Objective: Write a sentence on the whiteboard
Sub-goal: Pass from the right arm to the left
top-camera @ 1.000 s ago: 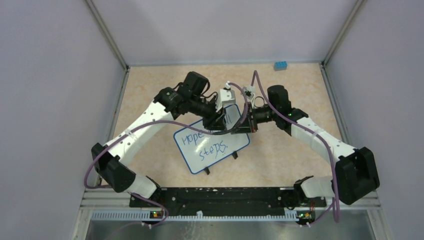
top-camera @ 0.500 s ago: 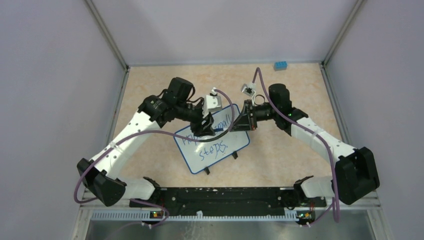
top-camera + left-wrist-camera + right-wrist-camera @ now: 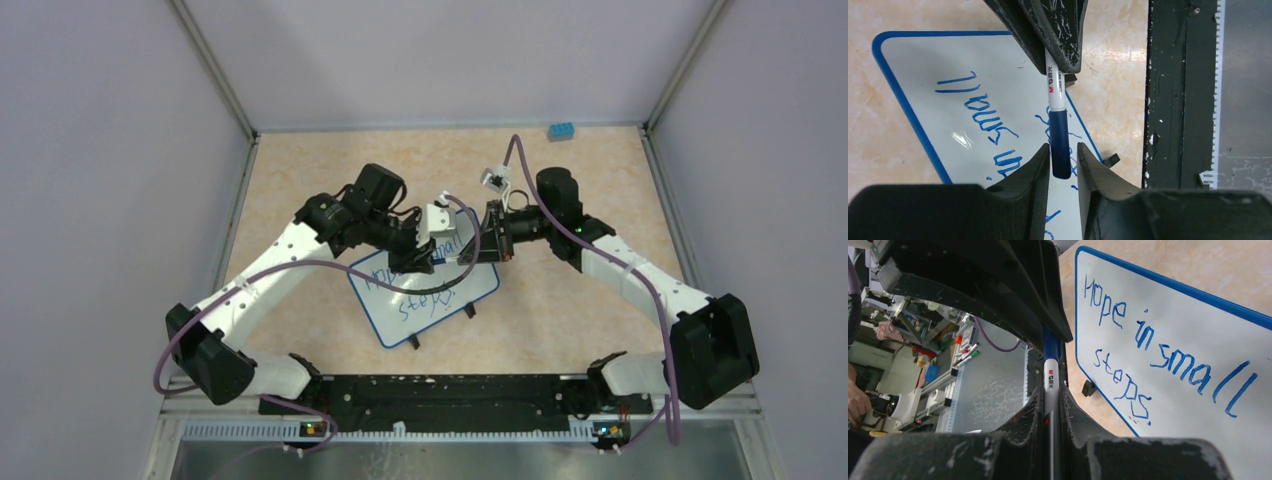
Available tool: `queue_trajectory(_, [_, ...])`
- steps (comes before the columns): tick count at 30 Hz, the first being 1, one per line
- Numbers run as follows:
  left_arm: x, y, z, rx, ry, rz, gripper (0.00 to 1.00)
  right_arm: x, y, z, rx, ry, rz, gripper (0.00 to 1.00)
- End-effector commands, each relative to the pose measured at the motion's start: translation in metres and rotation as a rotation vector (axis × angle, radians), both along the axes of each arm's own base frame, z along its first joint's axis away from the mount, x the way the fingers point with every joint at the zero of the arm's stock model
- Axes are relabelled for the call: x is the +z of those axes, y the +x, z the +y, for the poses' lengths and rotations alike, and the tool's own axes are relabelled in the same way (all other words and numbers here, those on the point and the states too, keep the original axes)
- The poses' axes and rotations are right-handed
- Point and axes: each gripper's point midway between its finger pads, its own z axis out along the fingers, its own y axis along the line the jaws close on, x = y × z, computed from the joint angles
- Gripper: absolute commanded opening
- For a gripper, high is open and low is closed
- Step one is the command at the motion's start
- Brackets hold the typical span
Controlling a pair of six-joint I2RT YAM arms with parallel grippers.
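The whiteboard lies tilted on the table between the arms, with the blue sentence "Hope in small steps." on it. The sentence reads clearly in the right wrist view. My right gripper is shut on the white body of a marker and holds it above the board. My left gripper faces it, jaws narrowly apart around the marker's blue cap; a thin gap shows on one side. The cap sits on the marker. In the top view the left gripper and right gripper meet over the board's upper part.
A small blue block lies at the far right edge of the table. The black base rail runs along the near edge. The board's black clip feet stick out at its near side. Metal frame posts stand at the corners.
My left arm drew away to the left half a second ago and has come back right, meeting the right gripper again. The right arm has lifted slightly and then held still.
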Motion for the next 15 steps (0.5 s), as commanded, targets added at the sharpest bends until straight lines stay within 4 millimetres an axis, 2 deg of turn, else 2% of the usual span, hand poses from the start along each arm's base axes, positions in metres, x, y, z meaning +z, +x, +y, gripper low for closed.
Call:
queue_trajectory(1, [-0.004,0.000,-0.011,-0.019,-0.010,-0.004,0.28,0.017,-0.004,0.008,0.048,0.047,-0.048,0.00])
queue_trajectory(4, [-0.008,-0.002,-0.016,-0.030,-0.004,0.010,0.18,0.018,-0.005,0.008,0.050,0.048,-0.048,0.00])
queue_trajectory(9, [0.000,-0.004,-0.028,-0.049,-0.035,0.015,0.01,0.014,-0.006,0.010,0.054,0.043,-0.040,0.00])
queue_trajectory(15, [0.013,-0.001,-0.046,-0.063,-0.092,0.018,0.00,0.011,-0.010,0.015,0.069,0.038,-0.037,0.00])
